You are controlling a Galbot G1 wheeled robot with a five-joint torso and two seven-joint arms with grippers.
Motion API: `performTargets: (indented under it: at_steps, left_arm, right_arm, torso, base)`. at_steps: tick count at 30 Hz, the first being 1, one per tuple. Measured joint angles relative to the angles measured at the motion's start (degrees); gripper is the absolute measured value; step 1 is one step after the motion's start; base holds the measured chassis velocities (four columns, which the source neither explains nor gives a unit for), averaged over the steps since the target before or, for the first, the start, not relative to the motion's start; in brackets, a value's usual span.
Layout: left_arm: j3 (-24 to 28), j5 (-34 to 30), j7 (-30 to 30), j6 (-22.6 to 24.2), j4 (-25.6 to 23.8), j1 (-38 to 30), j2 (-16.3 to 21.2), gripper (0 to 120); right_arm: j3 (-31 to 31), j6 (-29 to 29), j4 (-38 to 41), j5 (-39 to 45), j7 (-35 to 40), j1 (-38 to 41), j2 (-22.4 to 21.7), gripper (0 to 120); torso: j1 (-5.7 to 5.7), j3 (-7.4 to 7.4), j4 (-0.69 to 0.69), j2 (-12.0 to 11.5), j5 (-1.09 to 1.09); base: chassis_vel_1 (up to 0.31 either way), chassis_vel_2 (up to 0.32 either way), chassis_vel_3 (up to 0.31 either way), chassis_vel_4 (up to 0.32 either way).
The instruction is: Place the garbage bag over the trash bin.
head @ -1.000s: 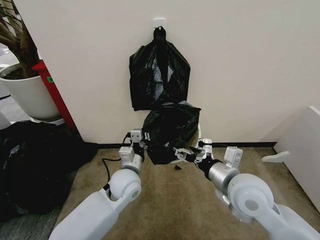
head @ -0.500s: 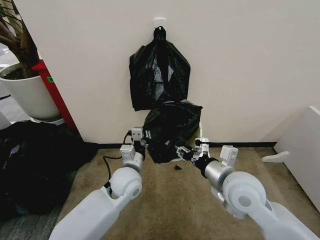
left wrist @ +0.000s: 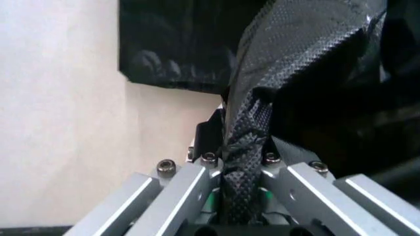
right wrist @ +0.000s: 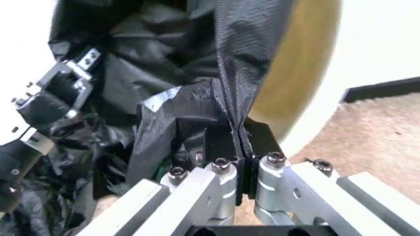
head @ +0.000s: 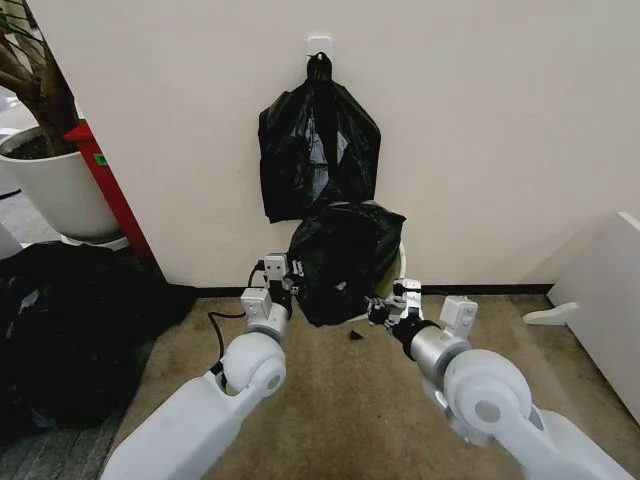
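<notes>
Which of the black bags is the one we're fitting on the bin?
Find the white wall hook with a thick black knotted bag bundle hanging from it. Directly below, at floor level, the thin glossy black garbage bag drapes over the cream-white round plastic trash bin. Unlike the bundle and the dark heap to the left, it is pinched by the left end effector and right end effector.

We see the garbage bag (head: 340,262) glossy black with a fine dotted emboss, the trash bin (right wrist: 303,73) cream-white, and the carpet (head: 330,400) brown.
</notes>
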Motion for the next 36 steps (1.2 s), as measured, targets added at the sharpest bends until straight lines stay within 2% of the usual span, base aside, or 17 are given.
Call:
performTargets:
  at_steps: [3, 10, 28, 35, 36]
  left_arm:
    - [-1.26, -1.18, -0.15, 0.08, -0.01, 0.56, 0.44, 2]
    - [-3.14, -3.49, -0.52, 0.5, -1.25, 0.62, 0.43, 2]
    - [-4.13, -6.22, -0.4, 0.94, -4.61, 2.46, 1.61, 2]
    - [-4.5, -6.25, -0.18, 0.3, -3.55, 1.68, 0.77, 2]
    - [-4.9, -6.19, -0.01, -0.2, -3.14, 1.39, 0.52, 2]
  right_arm:
    - [0.79, 0.03, 1.61, 0.31, 2.57, -1.51, -0.26, 0]
    - [1.46, -0.18, 0.14, 1.58, 3.77, -3.34, -0.27, 0]
    - [0.27, 1.14, -13.29, -6.09, -5.75, -0.97, 5.03, 0]
    - [2.13, 0.39, -9.63, -6.39, -5.72, -4.91, 3.06, 0]
    - [3.28, 0.23, -8.26, -6.36, -6.09, -7.14, 2.23, 5]
  torso:
    - [0.0, 0.0, 0.0, 0.0, 0.0]
    - [0.0, 0.0, 0.0, 0.0, 0.0]
    - [0.0, 0.0, 0.01, 0.0, 0.0]
    - [0.0, 0.0, 0.01, 0.0, -0.01]
    - [0.0, 0.0, -0.01, 0.0, 0.0]
  base:
    - [0.0, 0.0, 0.0, 0.0]
    - [0.0, 0.0, 0.0, 0.0]
    - [0.0, 0.0, 0.0, 0.0]
    - [0.0, 0.0, 0.0, 0.0]
    - [0.0, 0.0, 0.0, 0.0]
